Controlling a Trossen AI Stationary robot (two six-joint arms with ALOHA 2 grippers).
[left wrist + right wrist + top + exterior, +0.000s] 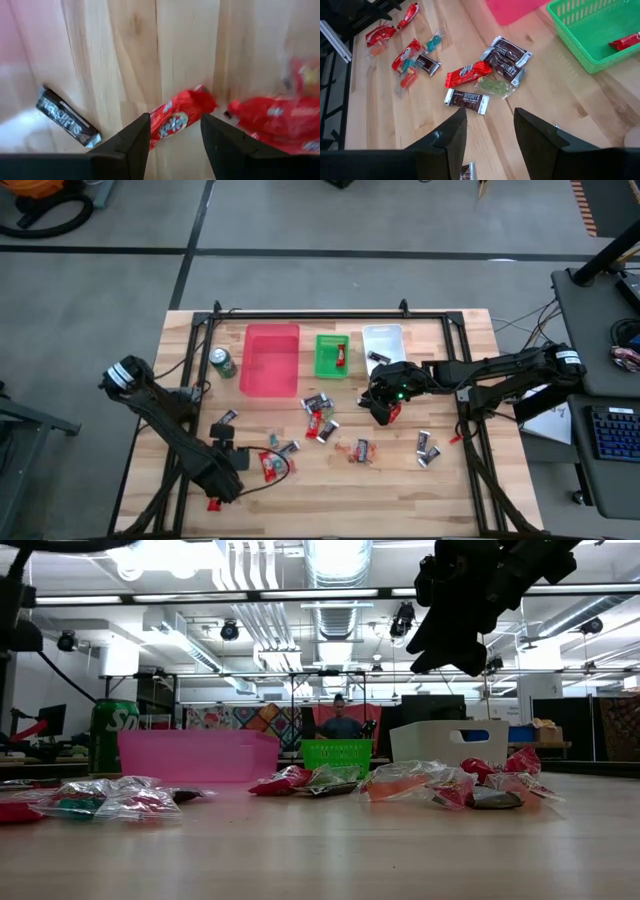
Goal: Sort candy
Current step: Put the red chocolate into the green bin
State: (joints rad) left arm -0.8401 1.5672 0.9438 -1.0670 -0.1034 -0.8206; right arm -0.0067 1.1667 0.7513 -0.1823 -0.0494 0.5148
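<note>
Small wrapped candy lies scattered on the wooden table (pixel 330 490): a middle cluster (pixel 318 418), a pair at the right (pixel 427 448), red ones (pixel 270 465) near the left arm. My left gripper (pixel 226 478) points down, open, above a red candy (pixel 180 117) that shows between its fingers on the table. A dark candy (pixel 67 117) lies beside it. My right gripper (pixel 385 406) hangs open, tilted down, above the table near the white bin (pixel 383 345); its wrist view looks onto the middle cluster (pixel 485 75).
At the back stand a pink bin (pixel 271 360), a green basket (pixel 331 355) with a red candy (pixel 342 357) inside, and the white bin with a dark candy (pixel 378 358). A green can (pixel 222 363) stands left of the pink bin. A black frame (pixel 330 313) edges the table.
</note>
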